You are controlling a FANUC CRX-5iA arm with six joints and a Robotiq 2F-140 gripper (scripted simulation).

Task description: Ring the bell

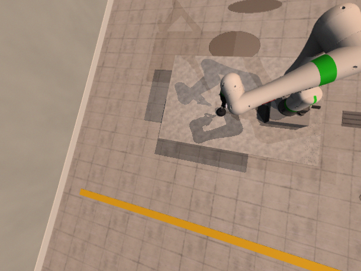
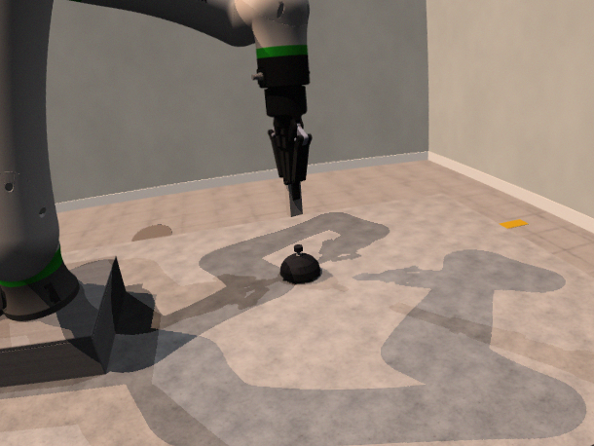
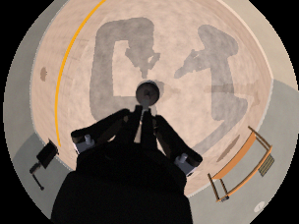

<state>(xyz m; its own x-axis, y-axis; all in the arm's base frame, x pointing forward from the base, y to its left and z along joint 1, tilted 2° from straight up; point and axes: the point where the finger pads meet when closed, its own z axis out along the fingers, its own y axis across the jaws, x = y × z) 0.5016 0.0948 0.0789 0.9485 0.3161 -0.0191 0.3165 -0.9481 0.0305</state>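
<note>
A small black dome bell [image 2: 300,268] with a black button [image 2: 298,248] on top sits on the light mat. It also shows in the top view [image 1: 221,111] and in the wrist view [image 3: 149,92]. My gripper [image 2: 295,206] is shut on nothing, its fingers pressed together and pointing straight down. The fingertips hang above the button with a clear gap, almost directly over it. In the top view the wrist joint hides most of the gripper [image 1: 223,106]. The button stands up, not pressed.
The arm's dark base block [image 2: 73,321] stands at the left of the mat. A short piece of a yellow floor line [image 1: 204,231] shows at the far right, beyond the mat. Walls stand behind and to the right.
</note>
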